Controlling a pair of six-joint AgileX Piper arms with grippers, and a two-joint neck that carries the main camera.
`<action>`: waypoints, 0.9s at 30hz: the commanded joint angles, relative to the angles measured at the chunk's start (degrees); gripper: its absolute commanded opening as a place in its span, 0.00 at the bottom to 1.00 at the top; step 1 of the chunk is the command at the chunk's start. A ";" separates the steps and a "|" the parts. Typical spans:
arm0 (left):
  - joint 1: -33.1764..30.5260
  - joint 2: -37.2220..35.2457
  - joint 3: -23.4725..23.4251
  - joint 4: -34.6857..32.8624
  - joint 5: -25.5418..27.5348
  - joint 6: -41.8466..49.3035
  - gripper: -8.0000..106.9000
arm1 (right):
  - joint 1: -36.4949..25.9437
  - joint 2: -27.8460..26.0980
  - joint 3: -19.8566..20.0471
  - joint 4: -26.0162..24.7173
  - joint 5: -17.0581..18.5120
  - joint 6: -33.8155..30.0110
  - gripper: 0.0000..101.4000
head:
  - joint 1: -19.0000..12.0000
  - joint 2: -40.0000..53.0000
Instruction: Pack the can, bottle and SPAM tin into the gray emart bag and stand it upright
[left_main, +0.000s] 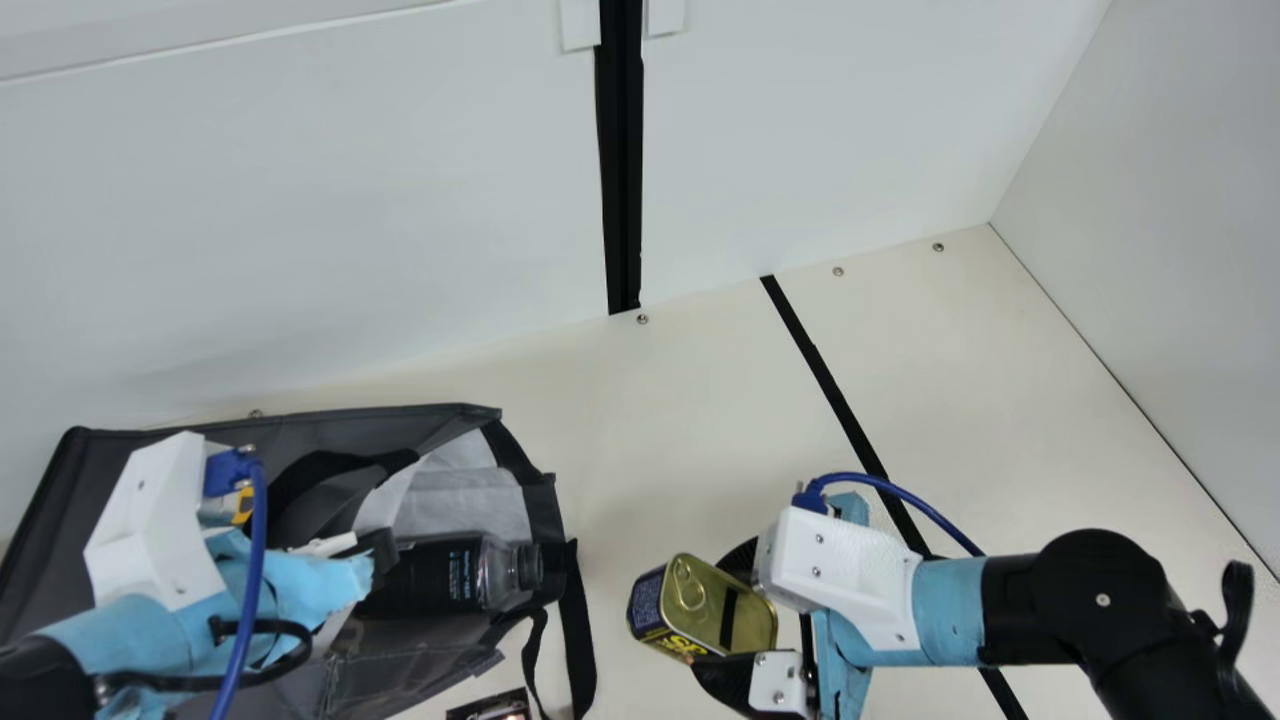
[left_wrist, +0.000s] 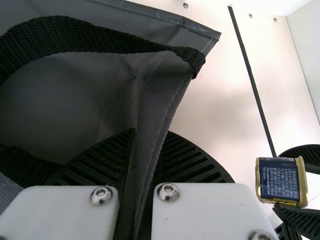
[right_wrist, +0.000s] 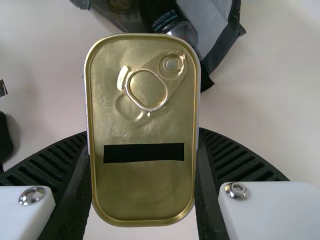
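Between the two ribbed fingers of my right gripper (left_main: 712, 612), the SPAM tin (left_main: 728, 612) is held by its long sides, its golden lid with the pull ring facing to the right wrist camera. On this lid sits a short black strip (right_wrist: 144, 153). My left gripper (left_main: 372, 555) is closed on a fold of the gray emart bag (left_main: 275, 432), at the bag's side. The bag lies down on the table, with its mouth toward the tin, and the tin is outside, apart from it. In the mouth lies the dark bottle (left_main: 440, 575), its clear shoulder and black cap pointing outward. A black handle (left_main: 578, 630) falls over the cream table (left_main: 690, 400) near the mouth, and beside it a small dark printed thing (left_main: 490, 708) is cut by the main view's edge. Farther, a black line (left_main: 835, 390) crosses the table at a slant, behind the right arm. Some screws (left_main: 642, 319) follow the back edge. There stand white panels (left_main: 300, 220) with a black post (left_main: 622, 160) between them, and a pale side wall (left_main: 1170, 230) closes the right side
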 joint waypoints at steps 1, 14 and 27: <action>0.00 0.00 0.00 0.00 0.00 0.00 0.00 | 0.96 0.66 0.04 0.60 -0.85 -0.14 0.00 | -1.39 -0.05; 0.00 0.00 0.00 0.00 0.00 0.00 0.00 | 8.50 6.99 -2.20 3.43 -6.99 -0.59 0.00 | -1.39 -0.05; 0.00 0.00 0.00 0.00 0.00 0.00 0.00 | 14.83 14.10 -5.71 5.04 -11.41 -1.98 0.00 | -1.39 -0.05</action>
